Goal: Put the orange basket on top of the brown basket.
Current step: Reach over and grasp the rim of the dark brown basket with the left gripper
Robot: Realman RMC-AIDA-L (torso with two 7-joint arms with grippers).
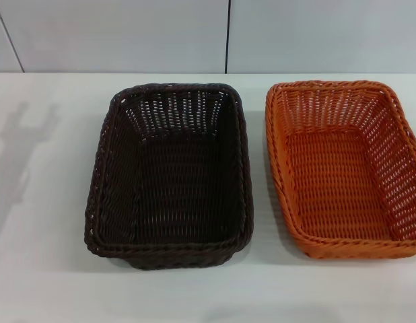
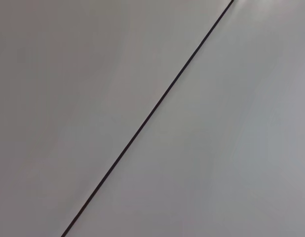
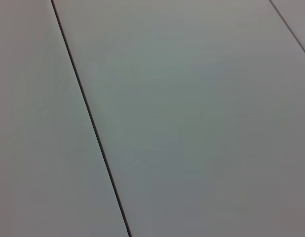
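Observation:
The brown basket (image 1: pixel 169 176) stands empty on the white table (image 1: pixel 40 202), in the middle of the head view. The orange basket (image 1: pixel 346 168) stands empty on the table just to its right, with a narrow gap between them; its right side runs out of the picture. Both baskets are upright. Neither gripper shows in any view. The left wrist view and the right wrist view show only plain grey panels with a dark seam.
A white panelled wall (image 1: pixel 127 33) rises behind the table's far edge. A faint shadow of an arm (image 1: pixel 23 141) lies on the table at the left. Bare table lies left of the brown basket and in front of both baskets.

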